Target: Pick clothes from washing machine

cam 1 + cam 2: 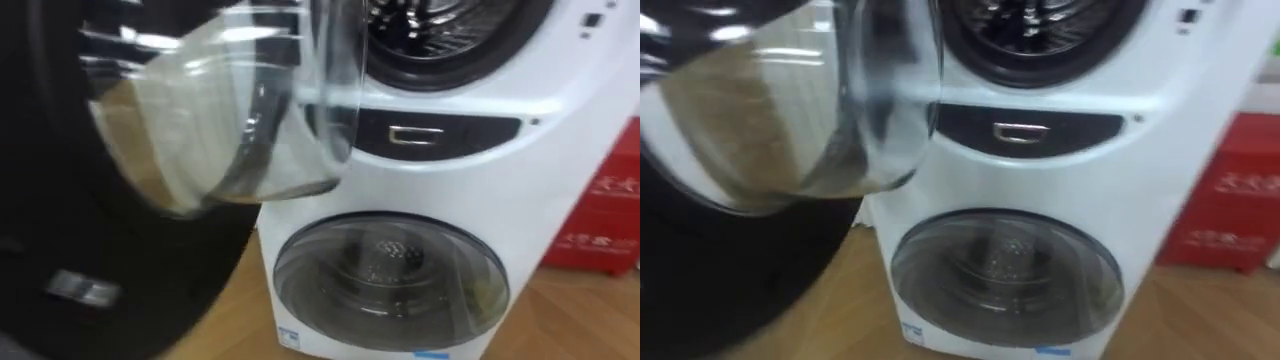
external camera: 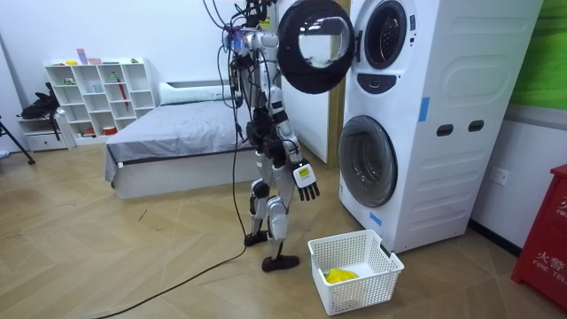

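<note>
Bedroom, wood floor; robot stands at the stacked washing machine [image 2: 416,115], whose upper door [image 1: 230,110] is swung open. I do not see the left robot hand [image 2: 263,40] and cannot tell its grip. Lower down, the right robot hand [image 2: 306,183] hangs released, empty. Below that hand, the basket [image 2: 354,297] holds one yellow garment [image 2: 341,276]. Upper drum [image 1: 440,25] contents unclear; I judge unloading partly done.
</note>
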You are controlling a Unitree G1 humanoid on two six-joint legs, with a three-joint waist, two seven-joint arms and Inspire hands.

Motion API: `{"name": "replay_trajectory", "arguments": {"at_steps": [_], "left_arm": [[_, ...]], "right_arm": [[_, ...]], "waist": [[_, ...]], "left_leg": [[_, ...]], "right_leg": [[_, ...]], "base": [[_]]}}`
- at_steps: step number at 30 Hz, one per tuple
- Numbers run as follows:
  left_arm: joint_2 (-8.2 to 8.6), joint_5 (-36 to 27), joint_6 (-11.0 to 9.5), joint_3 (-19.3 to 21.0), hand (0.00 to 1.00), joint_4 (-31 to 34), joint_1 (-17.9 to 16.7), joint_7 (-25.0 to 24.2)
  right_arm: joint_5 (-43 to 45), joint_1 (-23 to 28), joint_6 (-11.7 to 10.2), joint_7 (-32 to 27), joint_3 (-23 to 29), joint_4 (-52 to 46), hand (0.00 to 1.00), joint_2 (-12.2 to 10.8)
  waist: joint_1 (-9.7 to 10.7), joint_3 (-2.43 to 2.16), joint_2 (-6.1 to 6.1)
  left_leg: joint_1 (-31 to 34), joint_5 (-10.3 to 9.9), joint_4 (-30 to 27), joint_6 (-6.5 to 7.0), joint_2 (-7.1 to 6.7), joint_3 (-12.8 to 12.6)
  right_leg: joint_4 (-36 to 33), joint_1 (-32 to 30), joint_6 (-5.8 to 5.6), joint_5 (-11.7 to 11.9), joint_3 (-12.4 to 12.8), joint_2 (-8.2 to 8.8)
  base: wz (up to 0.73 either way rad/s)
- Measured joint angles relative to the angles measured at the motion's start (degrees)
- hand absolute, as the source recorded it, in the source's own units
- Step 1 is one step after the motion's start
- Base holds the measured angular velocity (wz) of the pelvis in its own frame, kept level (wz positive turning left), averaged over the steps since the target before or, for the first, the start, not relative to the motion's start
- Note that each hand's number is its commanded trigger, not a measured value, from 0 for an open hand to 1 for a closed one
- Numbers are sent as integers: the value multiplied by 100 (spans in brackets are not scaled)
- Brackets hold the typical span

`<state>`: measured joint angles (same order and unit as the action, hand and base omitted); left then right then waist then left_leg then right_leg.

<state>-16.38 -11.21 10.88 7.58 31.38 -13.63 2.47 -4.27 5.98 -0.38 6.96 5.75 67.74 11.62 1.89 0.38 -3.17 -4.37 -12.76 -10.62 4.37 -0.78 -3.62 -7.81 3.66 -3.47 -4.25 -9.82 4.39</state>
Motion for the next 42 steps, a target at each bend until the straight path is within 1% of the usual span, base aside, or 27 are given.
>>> {"name": "replay_trajectory", "arguments": {"at_steps": [1,3,6,8,13,17,19,20,21,22,23,24,25,26,27,29,30,31,32,33,34,35,36,37,38,41,42], "left_arm": [[78,-71,-16,-164,0,-21,43,-116],[198,-268,-102,-357,0,-122,128,-312],[225,-509,-152,-618,0,-213,193,-590],[224,-565,-215,-810,0,-326,225,-714],[225,-565,-214,-1057,0,-558,296,-854],[234,-344,-215,-1152,0,-595,322,-892],[262,77,-243,-1249,0,-812,356,-889],[272,143,-262,-1266,0,-898,356,-888],[283,265,-339,-1333,0,-1146,358,-876],[303,349,-458,-1412,0,-1545,357,-851],[338,534,-507,-1492,0,-2004,357,-848],[358,630,-507,-1532,0,-2248,356,-832],[396,809,-510,-1600,0,-2697,345,-794],[412,918,-515,-1621,0,-2913,325,-773],[429,1097,-596,-1647,0,-3396,263,-709],[441,1356,-845,-1668,0,-4645,178,-450],[447,1382,-876,-1664,0,-4966,143,-360],[484,1425,-925,-1627,0,-5662,100,-199],[557,1478,-970,-1446,0,-6309,1,-38],[583,1549,-981,-1334,0,-6633,-36,55],[600,1588,-1001,-1096,0,-7298,-67,228],[599,1587,-1021,-813,0,-7848,-110,448],[598,1586,-1037,-686,0,-8117,-114,581],[584,1588,-1054,-526,0,-8592,-128,853],[564,1588,-1054,-425,0,-8914,-191,1043],[562,1669,-1005,-415,0,-9200,-400,1221],[584,1782,-933,-417,0,-9280,-437,1223]], "right_arm": [[3,-41,7,-3,-14,-1,0,-7],[-26,-40,7,-17,-19,-53,0,-36],[-147,-36,8,-59,-151,-63,0,-51],[-237,-27,20,-57,-284,-99,0,-65],[-271,-43,23,-47,-453,-166,0,-97],[-274,-34,23,-95,-452,-154,0,-146],[-264,-37,14,-121,-443,-152,0,-150],[-276,-38,10,-122,-443,-152,0,-149],[-303,-35,6,-121,-444,-141,0,-149],[-355,-28,6,-123,-446,-141,0,-150],[-426,-28,-1,-122,-450,-133,0,-150],[-459,-27,-9,-119,-453,-121,0,-151],[-511,-19,-20,-109,-452,-99,0,-152],[-543,-8,-20,-101,-451,-99,0,-152],[-612,16,-27,-91,-440,-92,0,-165],[-669,55,-32,-92,-451,-94,0,-197],[-691,57,-32,-96,-453,-94,0,-209],[-748,88,-32,-97,-452,-93,0,-226],[-738,111,-30,-98,-444,-101,0,-254],[-724,133,-34,-107,-439,-111,0,-273],[-745,216,-51,-117,-435,-113,0,-310],[-773,272,-51,-117,-435,-109,0,-327],[-776,279,-51,-117,-435,-102,0,-327],[-792,277,-54,-124,-435,-97,0,-324],[-834,292,-78,-128,-436,-93,0,-321],[-967,315,-81,-122,-447,-60,0,-322],[-1012,303,-79,-121,-448,-35,0,-325]], "waist": [[22,-4,-9],[99,5,7],[152,7,25],[229,-4,77],[270,3,126],[295,26,166],[300,24,160],[303,23,158],[304,16,148],[301,8,136],[308,2,126],[310,0,122],[309,1,123],[308,5,130],[309,23,163],[289,35,232],[283,19,223],[229,15,265],[184,7,287],[150,-1,305],[69,-8,311],[61,-30,342],[46,-34,351],[5,-35,354],[-57,-30,351],[-75,-23,351],[-76,-19,356]], "left_leg": [[-39,-3,34,-8,10,-85],[-82,-14,49,-27,20,-113],[-192,-27,120,-68,63,-259],[-243,-45,125,-97,107,-305],[-334,-69,141,-139,177,-418],[-322,-77,145,-153,201,-454],[-322,-77,167,-154,206,-518],[-328,-77,184,-155,208,-527],[-331,-77,192,-155,211,-556],[-346,-78,201,-155,212,-574],[-366,-79,209,-157,213,-564],[-375,-79,214,-158,213,-563],[-398,-82,235,-164,216,-567],[-410,-83,241,-165,218,-569],[-440,-86,243,-170,221,-580],[-498,-102,280,-197,229,-601],[-520,-109,298,-208,234,-609],[-542,-123,300,-227,254,-662],[-581,-136,310,-248,285,-719],[-598,-144,314,-262,302,-736],[-621,-161,313,-291,329,-745],[-636,-176,313,-317,337,-746],[-642,-182,313,-327,349,-751],[-665,-186,315,-334,365,-778],[-707,-187,314,-337,387,-832],[-739,-198,313,-349,403,-857],[-730,-205,319,-351,401,-851]], "right_leg": [[0,-12,7,-18,0,-10],[-6,-7,23,-38,2,-24],[-12,0,66,-68,22,-65],[-54,-1,92,-96,34,-103],[-90,0,104,-114,45,-163],[-86,-36,106,-114,44,-188],[-85,-63,107,-113,40,-199],[-84,-68,109,-114,27,-200],[-84,-72,113,-117,13,-204],[-82,-70,113,-117,29,-210],[-78,-59,113,-117,41,-214],[-78,-55,113,-117,46,-217],[-78,-46,115,-118,46,-225],[-78,-40,117,-119,48,-229],[-78,-19,136,-131,59,-236],[-79,13,179,-170,55,-251],[-77,20,185,-179,56,-258],[-76,23,195,-186,97,-283],[-75,24,205,-189,142,-323],[-75,26,210,-187,158,-348],[-71,39,217,-188,183,-385],[-68,52,222,-186,184,-419],[-69,53,225,-184,183,-431],[-66,58,226,-184,187,-449],[-59,70,230,-186,198,-456],[13,124,253,-201,180,-449],[10,120,266,-209,174,-446]], "base": [[-33],[-21],[-22],[-15],[-12],[-4],[-11],[-10],[-8],[-9],[-8],[-7],[-4],[-5],[-5],[-8],[-13],[-20],[-23],[-23],[-12],[-7],[-3],[-12],[-14],[-1],[0]]}}
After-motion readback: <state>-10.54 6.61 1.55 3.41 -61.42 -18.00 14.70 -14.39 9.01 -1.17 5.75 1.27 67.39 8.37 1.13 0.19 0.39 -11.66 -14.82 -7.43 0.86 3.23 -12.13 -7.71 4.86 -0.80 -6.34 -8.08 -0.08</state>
